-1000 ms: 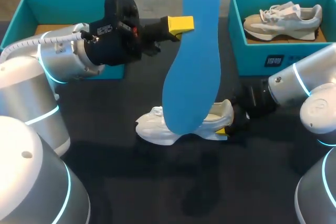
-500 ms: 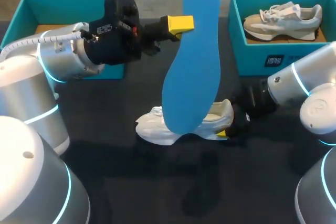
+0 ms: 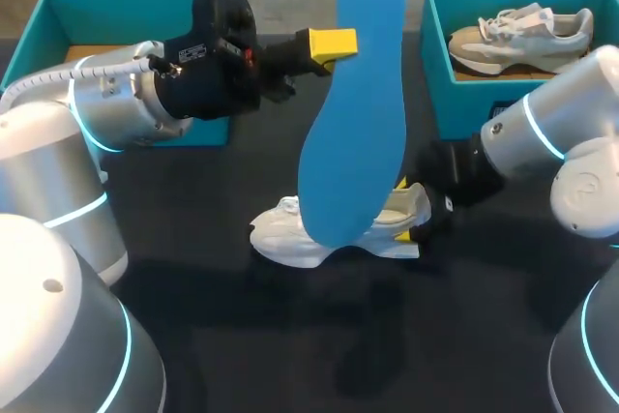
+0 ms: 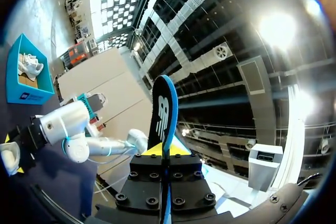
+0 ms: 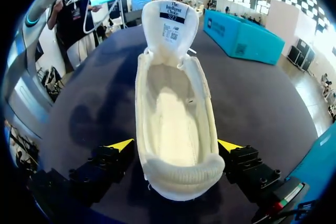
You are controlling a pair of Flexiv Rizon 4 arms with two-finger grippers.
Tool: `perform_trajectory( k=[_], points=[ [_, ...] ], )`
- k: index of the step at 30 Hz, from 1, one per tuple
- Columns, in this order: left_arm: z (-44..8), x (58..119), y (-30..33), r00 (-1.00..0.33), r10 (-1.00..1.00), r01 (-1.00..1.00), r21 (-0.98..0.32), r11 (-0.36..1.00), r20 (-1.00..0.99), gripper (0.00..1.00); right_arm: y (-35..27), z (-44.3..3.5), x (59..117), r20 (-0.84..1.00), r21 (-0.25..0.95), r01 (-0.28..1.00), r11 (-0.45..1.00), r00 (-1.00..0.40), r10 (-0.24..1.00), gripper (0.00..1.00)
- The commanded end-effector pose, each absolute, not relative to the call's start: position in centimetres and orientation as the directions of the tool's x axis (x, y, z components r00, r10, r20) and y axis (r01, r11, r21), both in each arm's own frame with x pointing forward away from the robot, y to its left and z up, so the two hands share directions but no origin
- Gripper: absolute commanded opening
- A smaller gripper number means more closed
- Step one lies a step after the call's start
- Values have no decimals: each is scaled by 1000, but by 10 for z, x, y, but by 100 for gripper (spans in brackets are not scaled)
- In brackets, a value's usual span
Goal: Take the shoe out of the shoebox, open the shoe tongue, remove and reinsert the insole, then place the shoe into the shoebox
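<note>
A long blue insole (image 3: 353, 103) hangs upright above the table, my left gripper (image 3: 331, 45) shut on its edge. In the left wrist view the insole (image 4: 161, 119) shows edge-on, clamped in that gripper (image 4: 163, 153). Below it a white shoe (image 3: 324, 231) lies on the dark table, tongue pulled back. My right gripper (image 3: 406, 210) is open at the heel, one finger on each side. The right wrist view looks down into the bare inside of the shoe (image 5: 173, 114), with the gripper (image 5: 176, 145) astride the heel and its yellow fingertips (image 5: 122, 144) beside the heel.
A teal shoebox (image 3: 464, 108) at the back right holds a second, beige shoe (image 3: 522, 38). Another teal shoebox (image 3: 58, 12) stands at the back left behind my left arm, with only its brown cardboard floor showing. The near half of the table (image 3: 290, 336) is bare dark cloth.
My right gripper has spread wider around the heel, and that arm has shifted a little toward the shoe. The left arm and the insole have not moved.
</note>
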State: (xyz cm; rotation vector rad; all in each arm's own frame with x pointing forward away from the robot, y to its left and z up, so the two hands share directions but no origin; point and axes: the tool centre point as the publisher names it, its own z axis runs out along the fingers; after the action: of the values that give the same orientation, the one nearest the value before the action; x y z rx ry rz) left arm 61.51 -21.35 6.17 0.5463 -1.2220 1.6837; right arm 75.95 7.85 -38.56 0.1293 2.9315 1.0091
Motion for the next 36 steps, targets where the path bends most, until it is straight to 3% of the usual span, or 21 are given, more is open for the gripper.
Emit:
perform_trajectory(
  k=[1, 14, 36],
  points=[
    [65, 608, -218, -450, 424, -891, -426, -156, 786, 0, 77, -367, 751, -22, 541, 75, 838, -994, 103, 100],
    [65, 608, -218, -450, 424, -891, -426, -156, 786, 0, 71, -344, 755, -7, 463, 141, 875, -987, 163, 100],
    [65, 608, -218, -450, 424, -891, -426, -156, 786, 0, 62, -321, 767, -19, 338, 115, 934, -991, 129, 100]
  ],
)
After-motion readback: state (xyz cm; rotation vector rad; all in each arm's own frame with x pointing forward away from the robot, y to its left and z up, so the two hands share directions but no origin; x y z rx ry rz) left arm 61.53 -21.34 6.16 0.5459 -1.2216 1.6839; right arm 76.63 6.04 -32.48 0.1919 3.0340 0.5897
